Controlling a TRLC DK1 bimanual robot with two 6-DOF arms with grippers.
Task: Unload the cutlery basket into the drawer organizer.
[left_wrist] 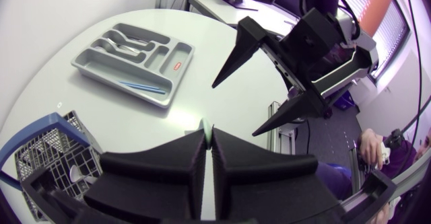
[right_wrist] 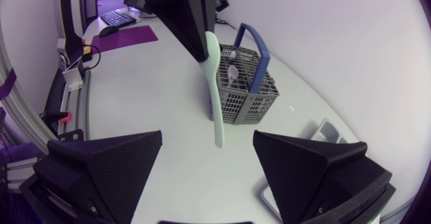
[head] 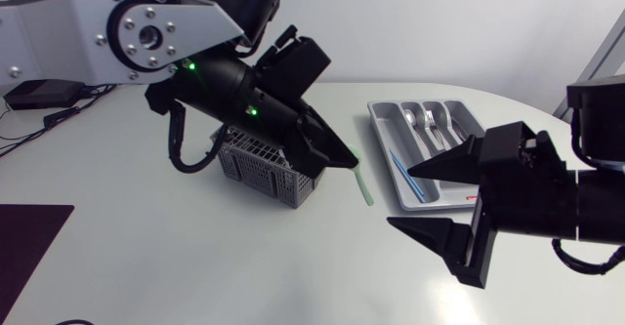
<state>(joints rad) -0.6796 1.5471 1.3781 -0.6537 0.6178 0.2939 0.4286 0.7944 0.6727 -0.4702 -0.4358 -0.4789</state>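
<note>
**Left hand**: closed tight on one end of a pale green utensil. It is just beside the basket, on the side facing the tray.

**Pale green utensil:** long and slim. Its free end slants down from the fingers over the worktop, between basket and tray. It is a spoon, held at the bowl end.

**Right hand**: fingers spread wide, holding nothing. It is near the tray's front edge and faces the green utensil.

**Basket**: grey mesh with a blue handle, standing on the worktop under the left arm. Metal spoons stand in it.

**Tray**: grey with several compartments, well apart from the basket. Forks and spoons lie in the short compartments. A slim blue piece lies in the long one.
</note>
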